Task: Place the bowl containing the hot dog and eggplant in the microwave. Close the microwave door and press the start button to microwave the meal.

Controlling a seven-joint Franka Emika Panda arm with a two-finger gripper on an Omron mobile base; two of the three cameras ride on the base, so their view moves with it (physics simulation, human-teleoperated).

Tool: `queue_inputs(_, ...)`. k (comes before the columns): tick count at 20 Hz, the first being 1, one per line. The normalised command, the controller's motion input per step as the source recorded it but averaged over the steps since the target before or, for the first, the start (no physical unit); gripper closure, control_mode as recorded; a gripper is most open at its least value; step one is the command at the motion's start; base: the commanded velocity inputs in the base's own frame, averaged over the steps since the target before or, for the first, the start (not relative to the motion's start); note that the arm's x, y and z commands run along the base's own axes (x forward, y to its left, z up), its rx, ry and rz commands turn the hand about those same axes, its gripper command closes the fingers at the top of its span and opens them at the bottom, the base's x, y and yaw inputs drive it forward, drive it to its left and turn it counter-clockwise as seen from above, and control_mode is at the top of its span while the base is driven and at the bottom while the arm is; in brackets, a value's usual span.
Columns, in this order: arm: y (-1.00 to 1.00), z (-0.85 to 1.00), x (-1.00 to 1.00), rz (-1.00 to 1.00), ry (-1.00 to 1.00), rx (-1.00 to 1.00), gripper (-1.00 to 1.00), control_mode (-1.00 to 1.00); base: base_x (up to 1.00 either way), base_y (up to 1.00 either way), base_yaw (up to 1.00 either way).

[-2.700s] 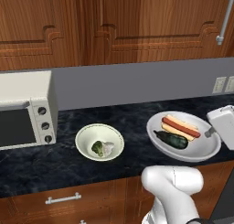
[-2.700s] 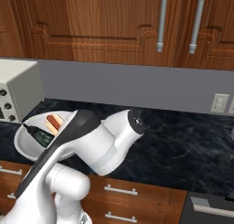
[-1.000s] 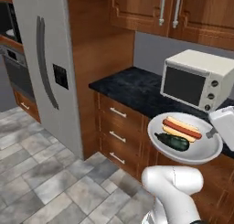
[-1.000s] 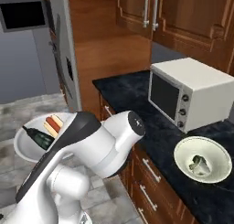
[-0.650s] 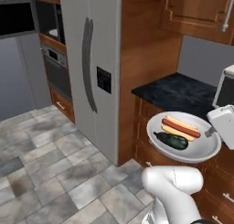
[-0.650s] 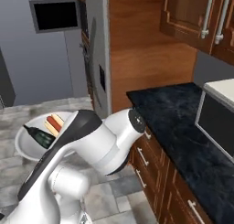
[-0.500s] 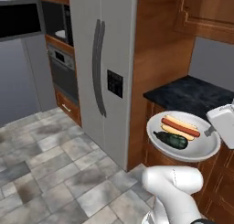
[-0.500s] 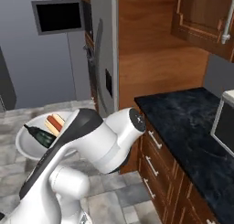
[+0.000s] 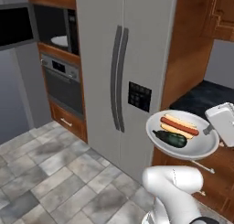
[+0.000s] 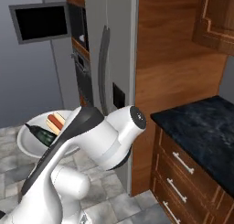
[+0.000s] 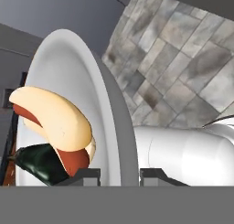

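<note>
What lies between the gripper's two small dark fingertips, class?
In the hand view, the rim of the shallow pale grey-white bowl sits between the fingertips of the gripper; the reddish hot dog and dark glossy eggplant lie inside.

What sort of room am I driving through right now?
A home kitchen, rendered: a tall grey fridge, a built-in wall oven with the microwave above it, wooden cabinets with a dark stone counter, and a tiled floor.

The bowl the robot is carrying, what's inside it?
Inside the bowl lie a hot dog in its bun and a dark eggplant, side by side. The bowl's floor beneath them is covered, so anything hidden under the food cannot be seen.
</note>
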Motion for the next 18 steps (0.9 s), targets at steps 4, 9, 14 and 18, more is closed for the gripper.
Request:
queue_inputs(4, 0.0, 0.0, 0.0, 0.0, 0.0, 0.0, 1.0, 1.0, 0.66, 1.0, -0.36)
queue_inputs(9, 0.0, 0.0, 0.0, 0.0, 0.0, 0.0, 1.0, 1.0, 0.69, 1.0, -0.34)
queue_inputs(14, 0.0, 0.0, 0.0, 0.0, 0.0, 0.0, 1.0, 1.0, 0.71, 1.0, -0.34)
queue_inputs(18, 0.0, 0.0, 0.0, 0.0, 0.0, 0.0, 1.0, 1.0, 0.68, 1.0, -0.34)
